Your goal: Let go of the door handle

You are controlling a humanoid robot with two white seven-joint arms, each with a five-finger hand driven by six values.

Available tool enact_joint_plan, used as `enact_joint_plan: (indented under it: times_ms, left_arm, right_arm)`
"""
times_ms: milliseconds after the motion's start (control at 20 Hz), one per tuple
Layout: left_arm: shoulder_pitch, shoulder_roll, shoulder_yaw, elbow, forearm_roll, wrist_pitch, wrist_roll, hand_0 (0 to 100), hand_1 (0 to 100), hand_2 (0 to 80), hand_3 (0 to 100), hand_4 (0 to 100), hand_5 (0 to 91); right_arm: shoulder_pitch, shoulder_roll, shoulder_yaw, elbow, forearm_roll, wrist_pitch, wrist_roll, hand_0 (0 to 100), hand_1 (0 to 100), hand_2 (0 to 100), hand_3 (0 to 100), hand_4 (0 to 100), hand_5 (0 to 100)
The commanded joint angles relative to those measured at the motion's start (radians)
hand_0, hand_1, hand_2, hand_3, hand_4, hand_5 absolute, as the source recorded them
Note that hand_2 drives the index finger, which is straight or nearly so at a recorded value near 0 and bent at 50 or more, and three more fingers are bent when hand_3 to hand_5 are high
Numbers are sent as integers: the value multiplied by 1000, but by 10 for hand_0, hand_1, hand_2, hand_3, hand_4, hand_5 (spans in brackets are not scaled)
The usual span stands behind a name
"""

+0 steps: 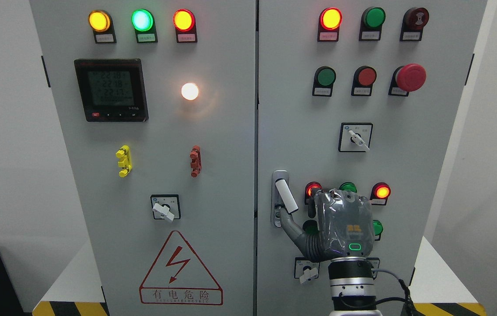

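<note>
Door handle [286, 195], white, tilted out of its plate.

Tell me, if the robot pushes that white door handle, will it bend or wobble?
Probably not bend: the white door handle looks like a stiff molded lever in a metal plate. It already sits tilted, so it likely pivots rather than flexes. Its smooth surface may be slippery; the right hand touches it only near the lower end with one finger.
</note>
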Motion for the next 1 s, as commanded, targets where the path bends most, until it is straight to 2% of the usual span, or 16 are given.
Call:
enact_joint_plan:
  times_ms: [0, 952]
  left_arm:
    - [0, 0, -21, -20, 0, 0, 0, 0, 0, 22, 95, 12, 0]
    - [0, 0, -21, -20, 0, 0, 0, 0, 0, 22, 92, 14, 0]
  right_arm:
    - [1, 1, -10, -8, 2, 1, 2, 315, 380, 800, 1000, 986, 926]
    - [1, 1, -28, -23, 2, 1, 1, 324, 381, 802, 1000, 987, 928]
